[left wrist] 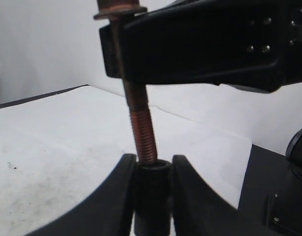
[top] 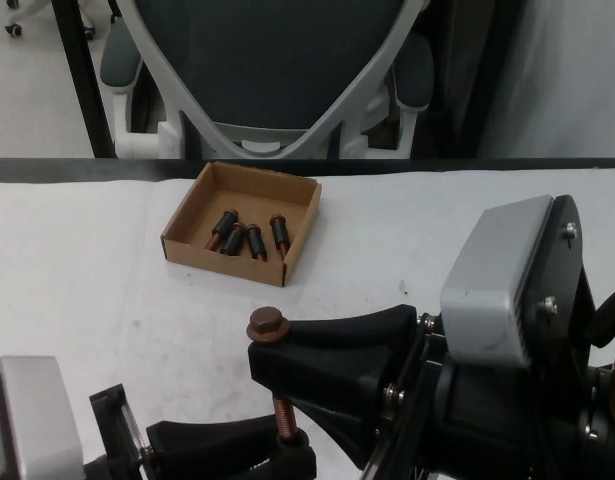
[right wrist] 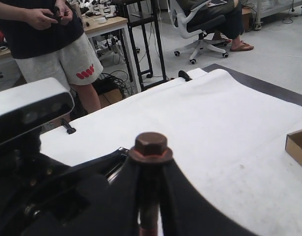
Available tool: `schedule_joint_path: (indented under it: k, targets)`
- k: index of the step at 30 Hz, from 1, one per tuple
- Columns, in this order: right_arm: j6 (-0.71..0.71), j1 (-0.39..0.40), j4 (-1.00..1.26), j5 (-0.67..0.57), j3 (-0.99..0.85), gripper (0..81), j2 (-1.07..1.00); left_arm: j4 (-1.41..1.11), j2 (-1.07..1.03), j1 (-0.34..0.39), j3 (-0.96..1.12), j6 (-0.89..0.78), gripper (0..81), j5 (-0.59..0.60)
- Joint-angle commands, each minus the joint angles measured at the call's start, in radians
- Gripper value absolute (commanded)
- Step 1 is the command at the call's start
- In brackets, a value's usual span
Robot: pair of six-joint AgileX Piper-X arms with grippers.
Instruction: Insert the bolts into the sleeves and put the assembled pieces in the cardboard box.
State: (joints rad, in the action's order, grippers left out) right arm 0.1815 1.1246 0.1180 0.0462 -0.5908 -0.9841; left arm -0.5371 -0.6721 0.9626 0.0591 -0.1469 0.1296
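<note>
Four assembled pieces (top: 249,237) lie in the cardboard box (top: 223,264) a little left of centre, while near me my right gripper (top: 274,362) clamps a bolt (top: 268,325) whose tip just enters the sleeve (left wrist: 151,201) pinched in my left gripper (left wrist: 153,167), so I judge seating and boxing are left.

Our left gripper (left wrist: 153,164) points inward toward the right arm (top: 527,330), closed around a sleeve (left wrist: 151,196); our right gripper (top: 272,365) reaches across just above it, clamped on a bolt (top: 268,325) below its head; the two grippers nearly meet.
</note>
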Motion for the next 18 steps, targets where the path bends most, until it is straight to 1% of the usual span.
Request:
schedule_joint_path:
  k: [1, 5, 8, 12, 14, 18]
  targets:
    - [-0.009, 0.000, -0.016, 0.000, -0.009, 0.2, 0.001, -0.030, 0.000, 0.002, 0.010, -0.003, 0.8, -0.019]
    - [-0.009, 0.000, -0.015, 0.000, -0.011, 0.2, 0.001, -0.030, 0.000, 0.002, 0.010, -0.001, 0.8, -0.062]
    - [-0.009, 0.000, -0.015, 0.000, -0.017, 0.2, 0.001, -0.030, 0.000, 0.002, 0.010, 0.035, 0.8, -0.062]
    - [-0.009, 0.000, -0.015, 0.000, -0.029, 0.2, 0.001, -0.028, 0.000, 0.002, 0.010, 0.063, 0.8, -0.111]
    - [-0.009, 0.000, -0.015, 0.000, -0.029, 0.2, 0.005, -0.030, 0.000, 0.002, 0.010, 0.069, 0.8, -0.114]
    - [-0.009, 0.000, -0.024, 0.000, -0.029, 0.2, 0.005, -0.115, 0.000, 0.002, 0.010, 0.069, 0.8, -0.130]
